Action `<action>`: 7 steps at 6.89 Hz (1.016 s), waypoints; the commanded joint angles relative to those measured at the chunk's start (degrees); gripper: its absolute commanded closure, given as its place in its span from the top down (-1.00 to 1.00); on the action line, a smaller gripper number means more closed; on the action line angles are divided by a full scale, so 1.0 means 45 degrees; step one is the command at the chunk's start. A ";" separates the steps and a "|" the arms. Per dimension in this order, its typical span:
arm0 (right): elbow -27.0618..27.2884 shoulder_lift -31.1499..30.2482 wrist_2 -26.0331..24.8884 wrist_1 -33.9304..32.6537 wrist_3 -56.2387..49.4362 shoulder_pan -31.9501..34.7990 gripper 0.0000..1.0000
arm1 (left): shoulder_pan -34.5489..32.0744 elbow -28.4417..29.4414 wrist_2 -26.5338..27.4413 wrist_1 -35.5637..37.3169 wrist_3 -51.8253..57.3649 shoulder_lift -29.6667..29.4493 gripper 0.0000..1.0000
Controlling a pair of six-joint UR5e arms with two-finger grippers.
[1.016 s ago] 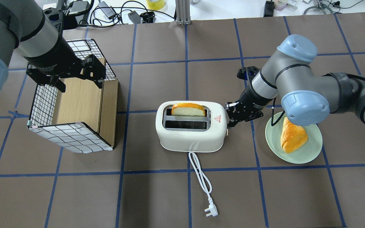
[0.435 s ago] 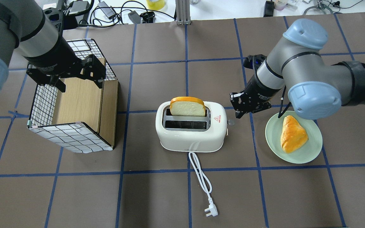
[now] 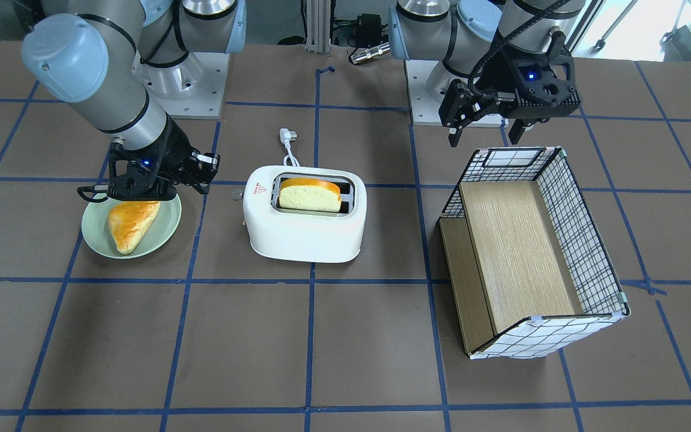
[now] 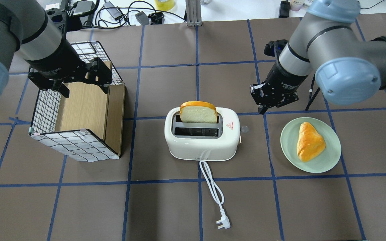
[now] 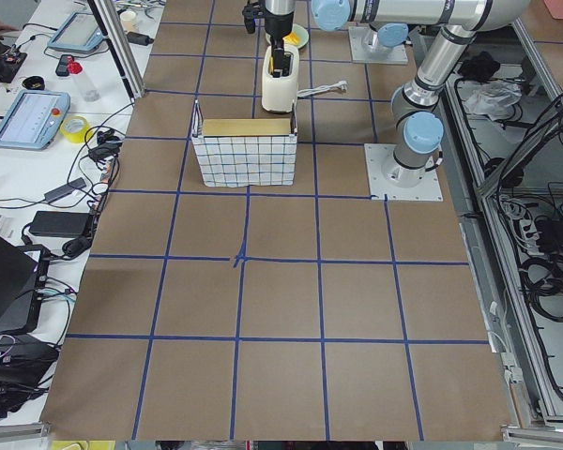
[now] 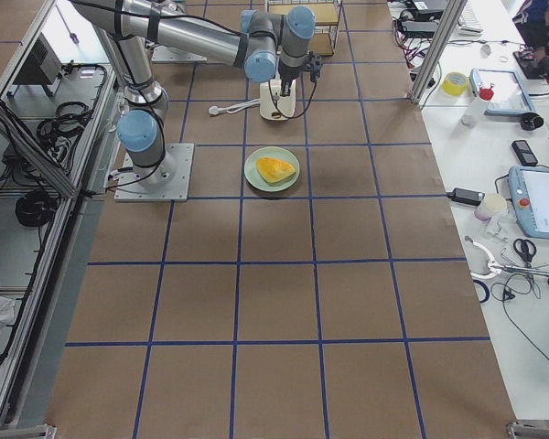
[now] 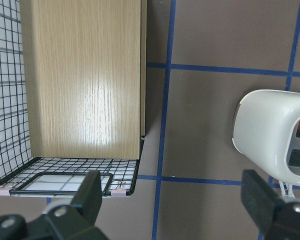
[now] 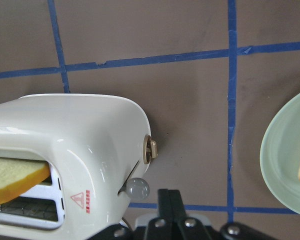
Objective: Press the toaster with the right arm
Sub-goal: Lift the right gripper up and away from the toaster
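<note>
White toaster [image 4: 201, 139] stands near the right hand [image 4: 262, 109], untouched; fingers pinched together.

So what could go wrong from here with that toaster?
The plug lies loose on the table, so the lever knob may not latch and the bread slice might not stay down. The knob is small and the right gripper hangs off to one side of the toaster; a slightly off press might miss it or shove the toaster.
</note>
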 commanded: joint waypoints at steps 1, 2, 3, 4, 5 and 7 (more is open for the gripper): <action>-0.2624 0.0028 -0.1108 0.2232 0.0004 0.0008 -1.00 | 0.0000 0.0000 -0.0020 0.0000 0.0000 0.0000 1.00; -0.3641 0.0106 -0.1693 0.2725 0.0004 0.0008 -1.00 | 0.0000 0.0000 0.0000 0.0000 0.0000 0.0000 1.00; -0.4038 0.0107 -0.2375 0.2788 0.0004 0.0008 -0.47 | 0.0000 0.0000 -0.0020 0.0000 0.0000 0.0000 1.00; -0.4061 0.0107 -0.2382 0.2228 0.0004 0.0008 0.42 | 0.0000 0.0000 -0.0020 0.0000 0.0000 0.0000 1.00; -0.3829 0.0145 -0.2459 0.0753 0.0004 0.0008 0.99 | 0.0000 0.0000 -0.0020 0.0000 0.0000 0.0000 1.00; -0.3788 0.0165 -0.2479 0.0679 -0.0054 0.0008 1.00 | 0.0000 0.0000 0.0000 0.0000 0.0000 0.0000 1.00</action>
